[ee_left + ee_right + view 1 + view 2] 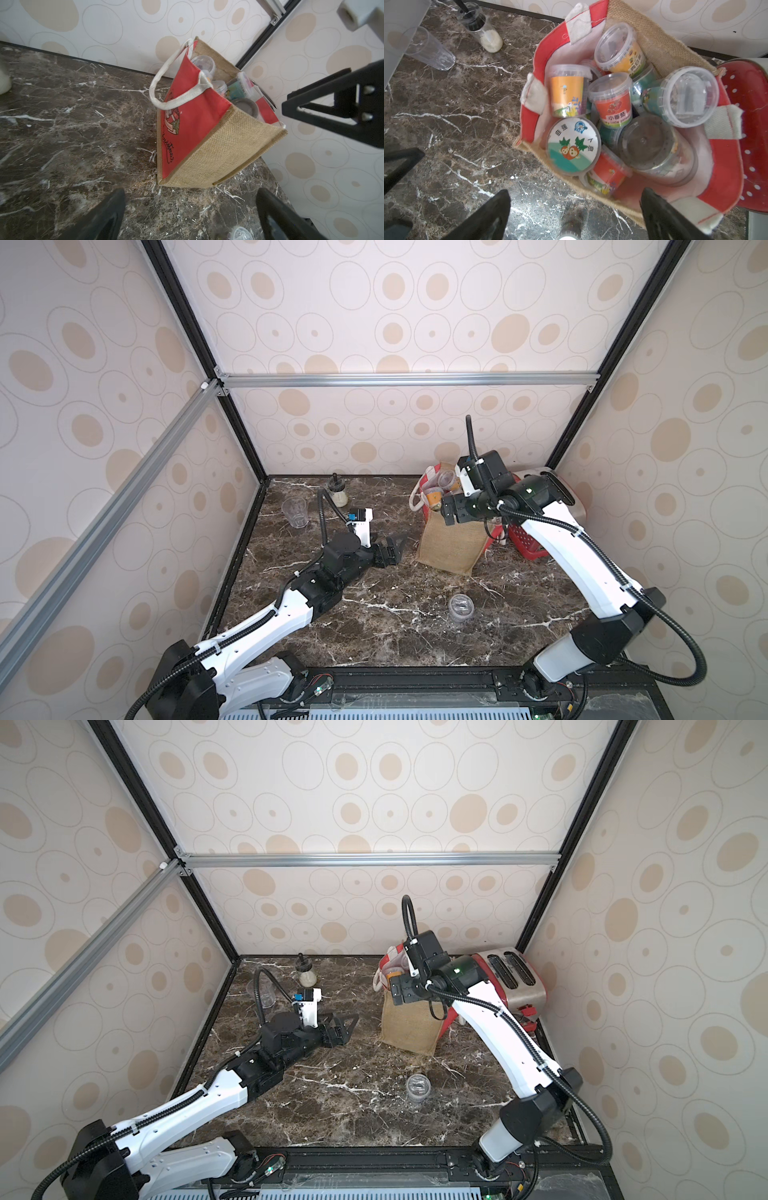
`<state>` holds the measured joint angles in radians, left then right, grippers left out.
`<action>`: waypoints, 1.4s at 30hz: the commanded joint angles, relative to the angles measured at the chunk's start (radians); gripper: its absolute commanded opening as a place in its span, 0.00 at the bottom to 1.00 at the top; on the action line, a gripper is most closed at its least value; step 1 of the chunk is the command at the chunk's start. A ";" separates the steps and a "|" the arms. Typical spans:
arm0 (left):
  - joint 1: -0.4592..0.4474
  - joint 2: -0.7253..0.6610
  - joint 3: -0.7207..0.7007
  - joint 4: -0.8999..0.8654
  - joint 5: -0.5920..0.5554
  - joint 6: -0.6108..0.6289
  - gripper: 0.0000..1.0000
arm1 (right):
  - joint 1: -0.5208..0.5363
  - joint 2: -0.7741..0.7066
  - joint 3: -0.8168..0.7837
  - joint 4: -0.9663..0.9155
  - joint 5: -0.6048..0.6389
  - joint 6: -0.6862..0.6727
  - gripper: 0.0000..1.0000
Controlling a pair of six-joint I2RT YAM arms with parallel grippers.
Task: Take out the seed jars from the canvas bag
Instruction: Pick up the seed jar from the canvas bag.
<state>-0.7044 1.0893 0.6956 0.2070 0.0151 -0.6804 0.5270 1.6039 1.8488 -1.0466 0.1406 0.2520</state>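
The canvas bag [451, 545] stands upright full of seed jars [611, 99], 1 more jar [461, 608] on the table [332, 635] in front of it, the right gripper [445, 510] wide open and empty above its mouth, the left gripper [398, 551] likewise beside it.

Bright, even, diffuse light, only soft shadows on the marble tabletop [374, 635]; wide-angle bending at top views' edges; wrist views blur the near fingers [488, 216]
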 commanded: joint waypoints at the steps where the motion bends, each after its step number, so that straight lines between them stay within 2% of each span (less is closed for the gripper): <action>1: -0.010 -0.047 -0.037 0.096 -0.089 -0.056 0.98 | -0.048 0.055 0.079 -0.015 -0.067 -0.014 1.00; 4: -0.010 -0.052 -0.065 0.128 -0.089 -0.067 0.98 | -0.086 0.110 0.142 -0.039 -0.044 -0.022 0.97; 8: -0.011 -0.028 -0.041 0.087 -0.067 -0.057 0.98 | -0.148 0.163 0.215 -0.102 0.001 -0.021 0.96; 16: -0.011 -0.006 -0.057 0.136 -0.060 -0.062 0.98 | -0.274 0.157 0.123 -0.038 -0.091 0.041 0.96; 20: -0.011 0.005 -0.060 0.154 -0.049 -0.064 0.98 | -0.306 0.170 0.086 -0.001 -0.114 0.063 0.98; 30: -0.011 -0.033 -0.102 0.160 -0.053 -0.081 0.98 | -0.337 0.254 0.088 0.068 -0.157 0.102 0.99; 42: -0.011 -0.061 -0.086 0.124 -0.064 -0.071 0.98 | -0.336 0.319 0.134 0.105 -0.113 0.109 0.86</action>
<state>-0.7052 1.0508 0.5846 0.3428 -0.0326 -0.7448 0.1947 1.9064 1.9453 -0.9535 0.0044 0.3580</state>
